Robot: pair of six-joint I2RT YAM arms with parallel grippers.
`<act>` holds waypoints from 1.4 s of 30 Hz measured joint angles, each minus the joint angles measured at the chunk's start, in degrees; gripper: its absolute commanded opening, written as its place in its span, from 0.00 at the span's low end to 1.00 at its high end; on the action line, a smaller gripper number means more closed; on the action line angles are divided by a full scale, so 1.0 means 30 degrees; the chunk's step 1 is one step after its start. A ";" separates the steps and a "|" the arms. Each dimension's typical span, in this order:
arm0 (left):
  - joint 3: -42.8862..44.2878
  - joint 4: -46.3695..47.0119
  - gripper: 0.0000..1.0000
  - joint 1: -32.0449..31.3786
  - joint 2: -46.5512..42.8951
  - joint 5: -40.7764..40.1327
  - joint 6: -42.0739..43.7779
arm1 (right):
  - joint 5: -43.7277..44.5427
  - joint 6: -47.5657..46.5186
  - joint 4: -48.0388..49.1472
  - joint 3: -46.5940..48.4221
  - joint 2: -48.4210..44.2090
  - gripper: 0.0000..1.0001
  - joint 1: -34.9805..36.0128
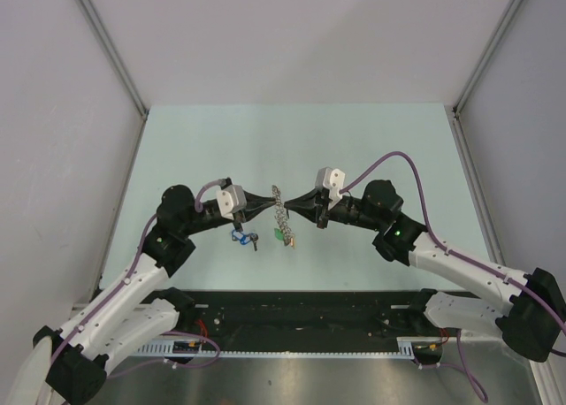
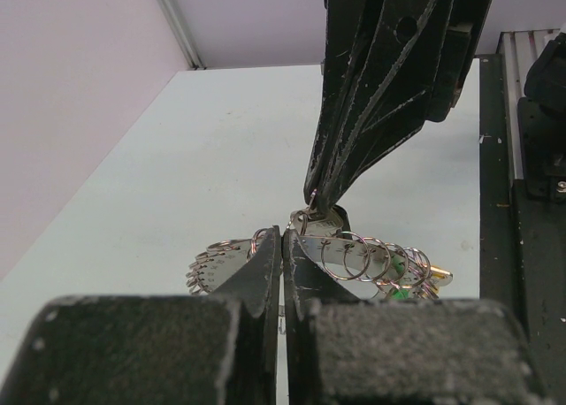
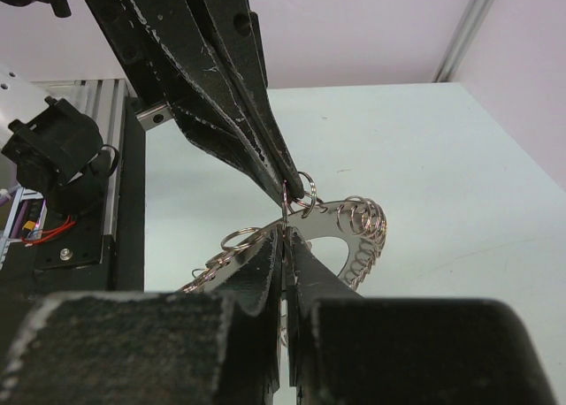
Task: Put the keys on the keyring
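The keyring (image 1: 280,212), a flat grey metal ring fringed with small split rings, is held up off the table between both grippers. My left gripper (image 1: 270,203) is shut on its left edge (image 2: 354,255). My right gripper (image 1: 293,206) is shut on its right edge (image 3: 345,233). The two sets of fingertips almost touch. Green and yellow tags (image 1: 286,237) hang below the ring. The blue-tagged key (image 1: 238,237) and a dark key (image 1: 254,240) lie on the table under my left wrist, apart from the ring.
The pale green table (image 1: 292,149) is bounded by grey walls at the left, right and back. A black rail with wiring (image 1: 301,321) runs along the near edge between the arm bases.
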 measured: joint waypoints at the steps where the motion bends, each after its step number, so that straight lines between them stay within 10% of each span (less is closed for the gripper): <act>1: 0.0000 0.0007 0.01 0.0000 0.0007 0.0000 0.0000 | 0.0000 0.0000 0.0000 0.0000 0.0000 0.00 0.0000; 42: -0.0029 0.0284 0.00 0.0000 0.0408 0.0619 -0.0138 | 0.0000 0.0051 0.0044 0.0000 0.0342 0.00 0.0117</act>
